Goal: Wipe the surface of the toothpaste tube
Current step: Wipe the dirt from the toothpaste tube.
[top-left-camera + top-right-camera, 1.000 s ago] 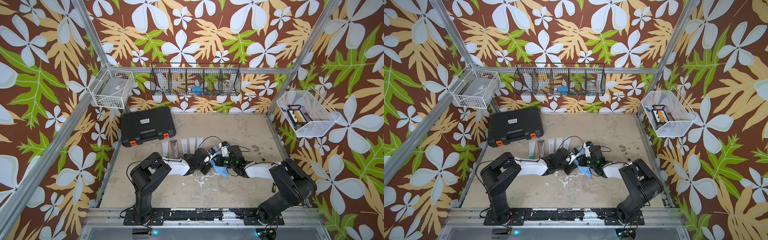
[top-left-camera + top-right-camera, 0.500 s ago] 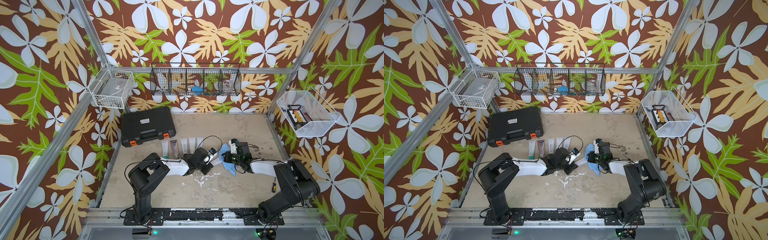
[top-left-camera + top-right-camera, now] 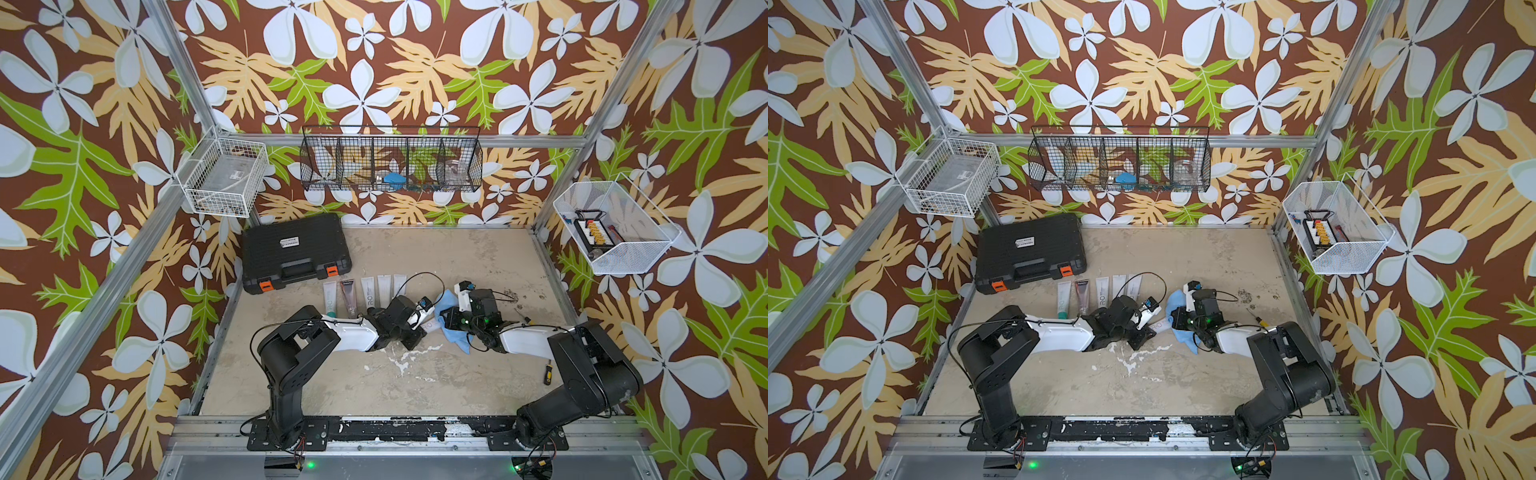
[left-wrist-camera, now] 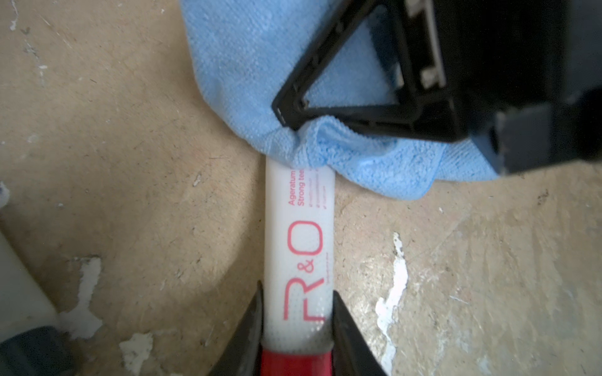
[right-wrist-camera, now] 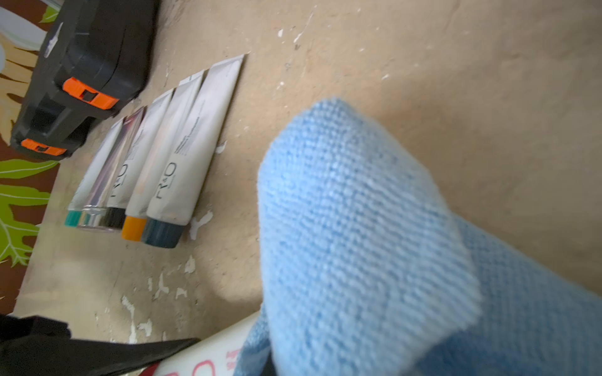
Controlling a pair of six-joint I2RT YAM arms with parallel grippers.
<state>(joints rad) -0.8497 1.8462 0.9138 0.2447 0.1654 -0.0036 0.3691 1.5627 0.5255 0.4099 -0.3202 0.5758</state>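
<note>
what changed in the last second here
The right gripper, shut on the blue cloth, dragged it along the toothpaste tube, away from the left gripper. The left gripper kept its fingers clamped near the red cap; the row of spare tubes and black case did not move.

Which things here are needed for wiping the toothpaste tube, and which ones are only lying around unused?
In use:
- toothpaste tube, red cap, clamped in the left gripper
- blue cloth, held by the right gripper, draped over the tube

Lying about:
- five other tubes in a row
- black case
- yellow-handled screwdriver
- black wire basket
- white wire baskets
</note>
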